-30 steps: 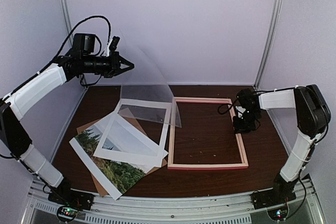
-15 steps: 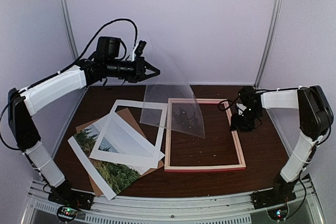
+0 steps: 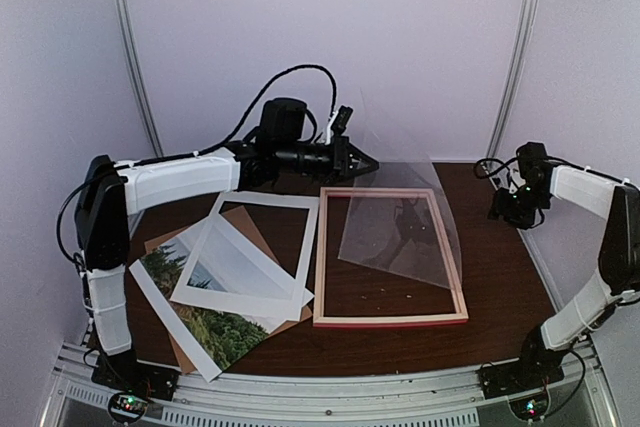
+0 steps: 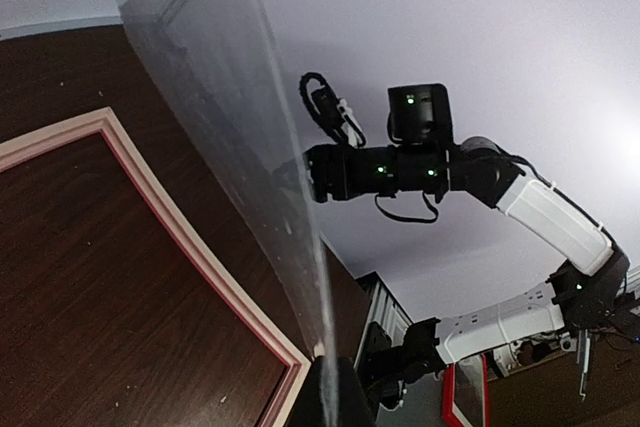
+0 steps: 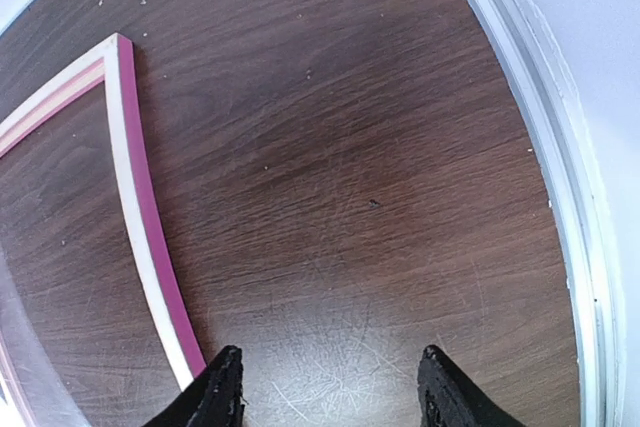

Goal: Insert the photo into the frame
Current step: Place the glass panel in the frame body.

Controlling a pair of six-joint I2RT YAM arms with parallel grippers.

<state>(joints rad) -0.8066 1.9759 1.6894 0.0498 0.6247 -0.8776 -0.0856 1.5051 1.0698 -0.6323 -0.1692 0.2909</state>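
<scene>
The pink frame (image 3: 392,318) lies flat on the dark table, right of centre. At the front left the photo (image 3: 213,331) lies partly under a white mat (image 3: 243,294). My left gripper (image 3: 367,163) is shut on the left edge of a clear sheet (image 3: 400,232), which hangs slanted over the frame's opening. In the left wrist view the sheet (image 4: 230,147) runs edge-on out of the gripper (image 4: 332,395), above a frame rail (image 4: 180,227). My right gripper (image 3: 510,209) is open above bare table, right of the frame (image 5: 140,217). Its fingertips (image 5: 225,387) hold nothing.
A brown backing board (image 3: 188,351) lies under the photo and the mat. A metal rail (image 5: 565,207) runs along the table's right edge, close to my right gripper. White walls close the back and both sides.
My left arm has swung right and carried the clear sheet from above the mat to over the frame. My right gripper has opened, left the frame's right rail and drawn back to the right.
</scene>
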